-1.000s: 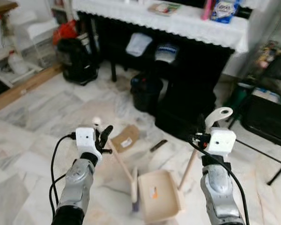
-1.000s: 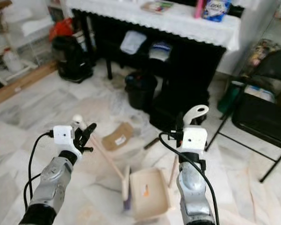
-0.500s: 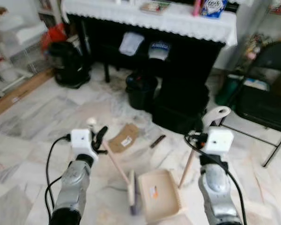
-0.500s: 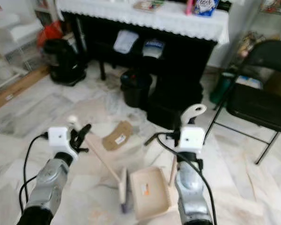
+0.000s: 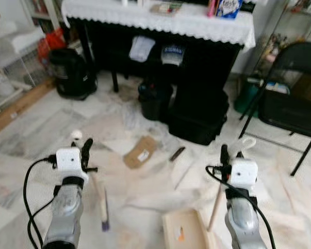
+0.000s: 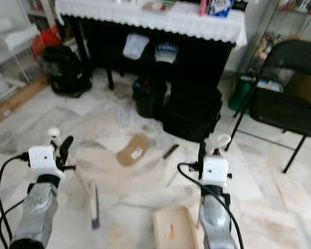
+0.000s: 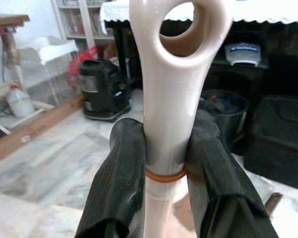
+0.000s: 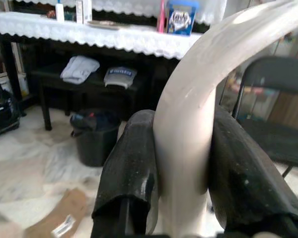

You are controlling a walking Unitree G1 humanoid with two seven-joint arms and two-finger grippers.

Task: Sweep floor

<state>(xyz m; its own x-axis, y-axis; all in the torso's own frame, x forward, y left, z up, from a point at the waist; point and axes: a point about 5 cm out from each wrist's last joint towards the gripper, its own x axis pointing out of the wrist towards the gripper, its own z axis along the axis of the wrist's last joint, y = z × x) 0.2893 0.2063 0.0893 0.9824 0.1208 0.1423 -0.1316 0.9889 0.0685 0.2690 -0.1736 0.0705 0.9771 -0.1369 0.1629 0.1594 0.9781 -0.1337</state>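
Both forearms were silver, ribbed metal cylinders, each capped at the wrist by a white boxy camera housing. Black cables looped from the housings down along the arms. The left gripper (image 7: 166, 163) and right gripper (image 8: 181, 163) each had two long, matte black, rubbery fingers (image 7: 121, 183) with rounded tips.

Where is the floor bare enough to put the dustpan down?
Bare marble lies between the broom head and the dustpan, and right of the dustpan toward the folding chair. It is crowded near the cardboard piece and black bin.
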